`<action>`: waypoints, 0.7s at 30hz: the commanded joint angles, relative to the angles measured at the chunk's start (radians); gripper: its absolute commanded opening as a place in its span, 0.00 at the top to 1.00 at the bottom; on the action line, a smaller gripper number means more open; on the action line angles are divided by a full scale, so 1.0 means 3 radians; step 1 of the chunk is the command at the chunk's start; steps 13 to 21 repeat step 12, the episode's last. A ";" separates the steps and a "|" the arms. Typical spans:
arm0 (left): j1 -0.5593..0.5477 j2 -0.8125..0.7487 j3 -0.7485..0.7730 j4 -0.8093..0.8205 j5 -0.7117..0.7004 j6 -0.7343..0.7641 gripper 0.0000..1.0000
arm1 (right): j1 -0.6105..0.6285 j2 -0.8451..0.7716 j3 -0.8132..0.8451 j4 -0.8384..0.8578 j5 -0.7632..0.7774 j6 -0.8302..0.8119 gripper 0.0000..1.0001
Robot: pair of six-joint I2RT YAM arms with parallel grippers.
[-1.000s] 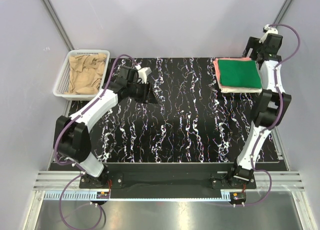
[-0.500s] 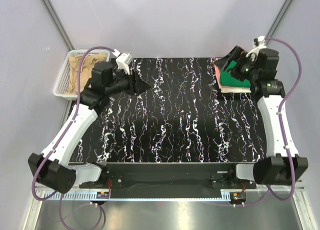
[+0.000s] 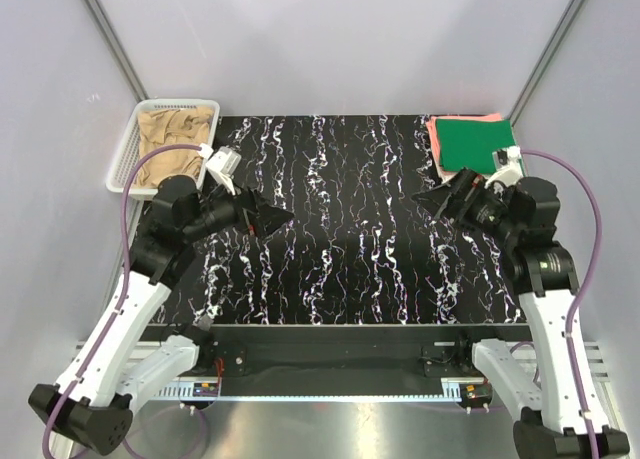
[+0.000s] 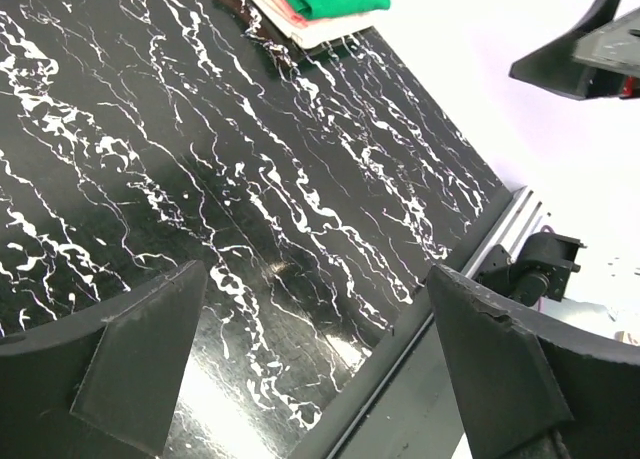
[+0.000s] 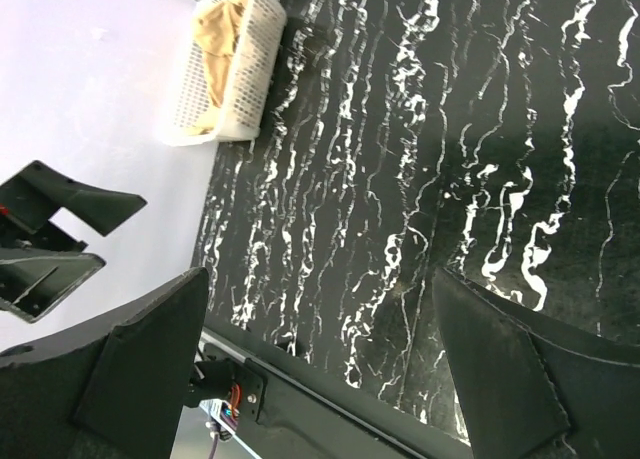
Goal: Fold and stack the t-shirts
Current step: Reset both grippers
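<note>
We judge the task mostly done: the green t-shirt (image 3: 480, 145) tops the folded stack at the desk's (image 3: 350, 269) far right corner, 1 tan t-shirt (image 3: 172, 144) lies crumpled in the basket (image 3: 122, 161) at far left, and both sets of jaws stand spread, empty.

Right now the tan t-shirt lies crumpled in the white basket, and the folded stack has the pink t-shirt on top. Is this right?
Not quite: the green t-shirt lies on top, the pink t-shirt showing only as an edge beneath, per the top external view. The tan t-shirt does lie crumpled in the white basket.
</note>
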 commanded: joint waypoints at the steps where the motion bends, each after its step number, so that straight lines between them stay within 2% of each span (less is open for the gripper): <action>1: 0.0012 -0.0162 -0.0053 0.0082 -0.0047 -0.0044 0.01 | -0.0007 -0.0167 -0.0088 0.0021 -0.0025 0.0136 0.00; 21: 0.0012 -0.0198 -0.0012 0.0061 -0.0114 -0.0024 0.01 | -0.0002 -0.0260 -0.0119 0.0011 0.0113 0.0095 0.00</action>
